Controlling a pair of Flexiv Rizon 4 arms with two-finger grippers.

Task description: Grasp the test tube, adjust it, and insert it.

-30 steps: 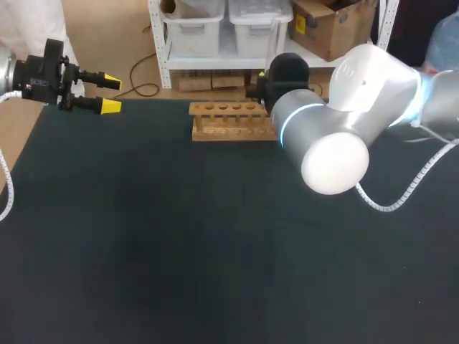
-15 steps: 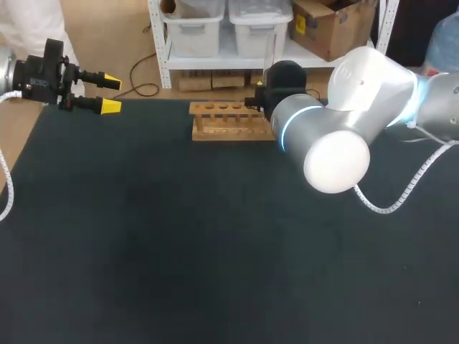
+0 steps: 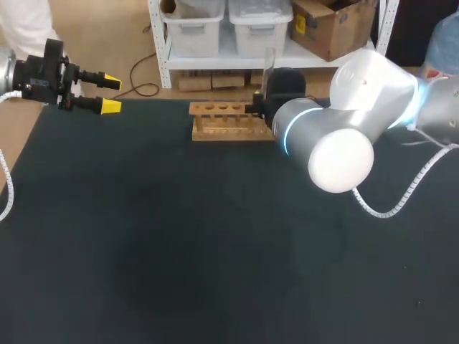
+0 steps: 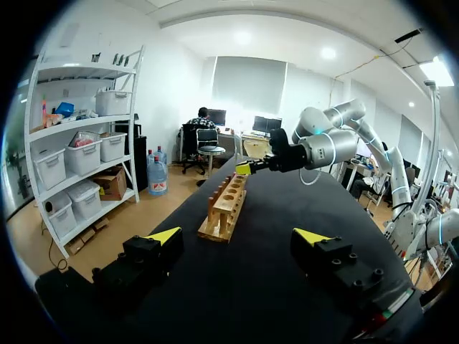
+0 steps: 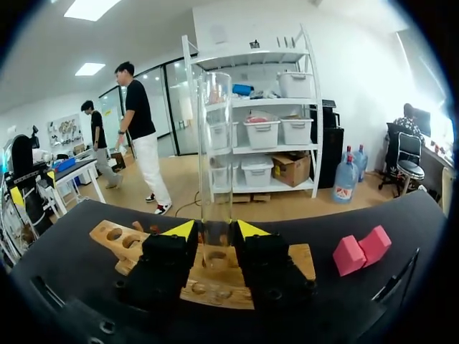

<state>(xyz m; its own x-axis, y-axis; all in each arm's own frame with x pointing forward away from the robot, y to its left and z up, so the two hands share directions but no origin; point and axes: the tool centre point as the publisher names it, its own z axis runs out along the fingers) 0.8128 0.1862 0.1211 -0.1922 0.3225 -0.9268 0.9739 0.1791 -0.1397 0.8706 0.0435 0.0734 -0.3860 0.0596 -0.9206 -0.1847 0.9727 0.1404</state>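
So the right gripper (image 5: 215, 230) is letting go of the glass test tube (image 5: 215, 158), which stands upright between its yellow tips. The tube's bottom end is down in a hole in the wooden rack (image 5: 109, 236) just under the fingers. Two pink blocks (image 5: 361, 251) sit off to that gripper's side. The left gripper (image 4: 238, 236) is wide open with nothing in it, and the rack is well ahead of it.
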